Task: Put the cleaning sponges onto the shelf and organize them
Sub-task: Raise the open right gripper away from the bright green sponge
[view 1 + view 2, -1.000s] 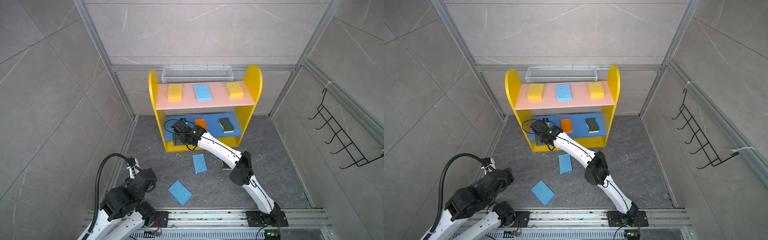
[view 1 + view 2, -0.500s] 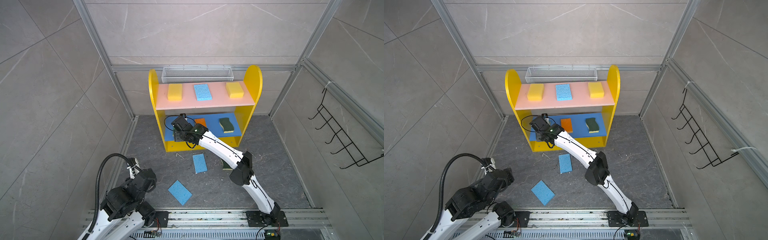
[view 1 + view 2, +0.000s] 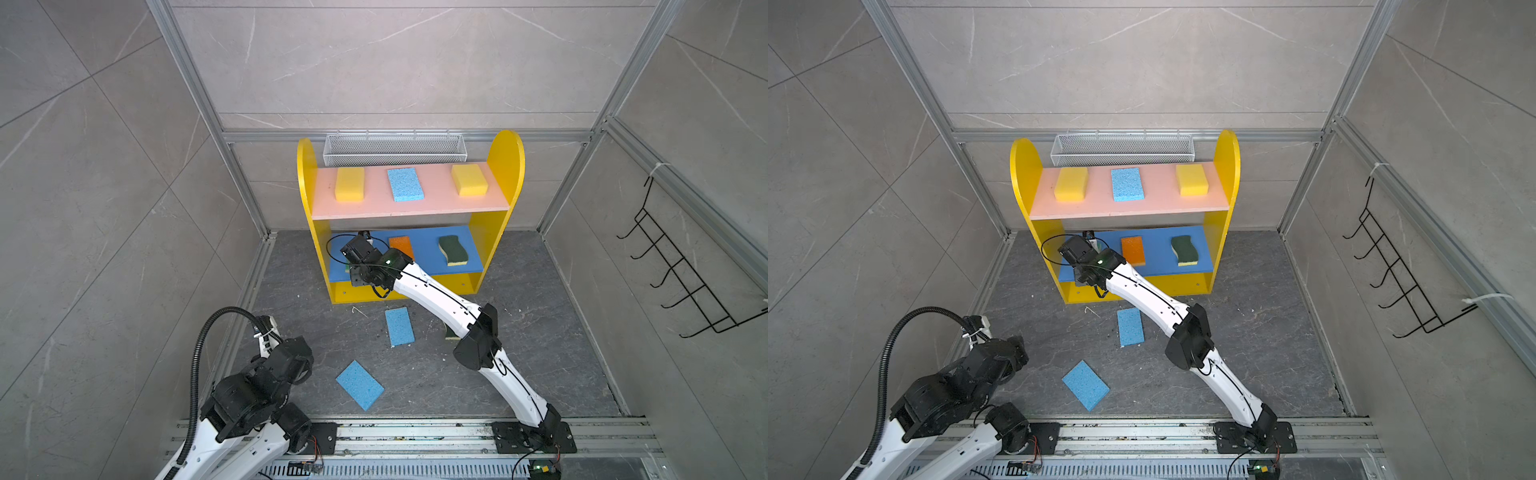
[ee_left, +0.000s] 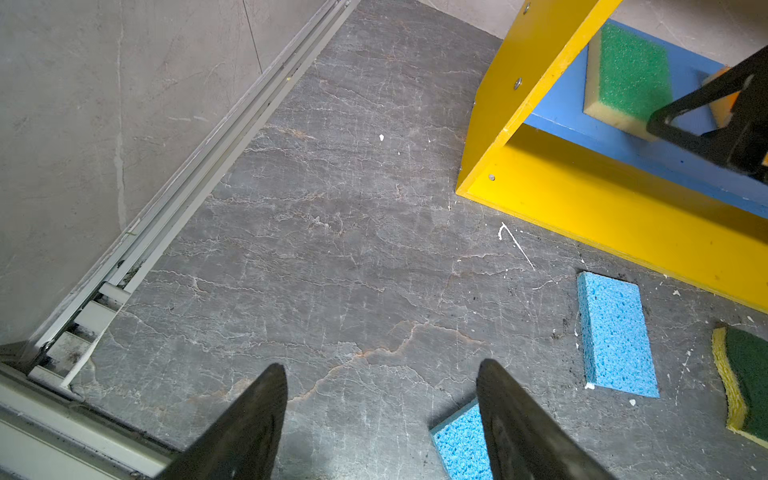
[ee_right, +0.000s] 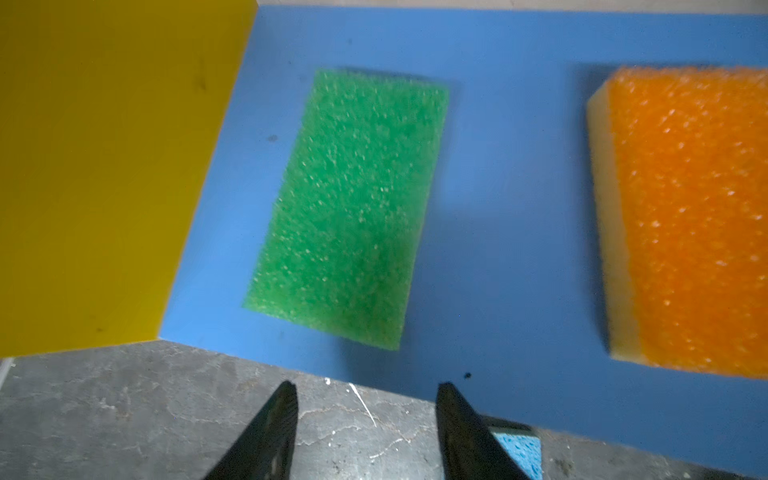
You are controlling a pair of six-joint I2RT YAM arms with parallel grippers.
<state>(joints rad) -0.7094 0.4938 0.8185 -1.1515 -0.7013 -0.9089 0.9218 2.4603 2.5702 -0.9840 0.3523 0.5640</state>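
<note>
Since a second earlier, the right pincer (image 5: pixel 366 386) had shifted slightly near the green sponge (image 5: pixel 349 208) on the shelf (image 5: pixel 104 166) (jaws released, empty); the left pincer (image 4: pixel 382 365) stayed released, unmoved.

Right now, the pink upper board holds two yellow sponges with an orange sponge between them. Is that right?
No. Between the two yellow sponges on the pink upper board lies a light blue sponge, not an orange one; both top views show it.
</note>
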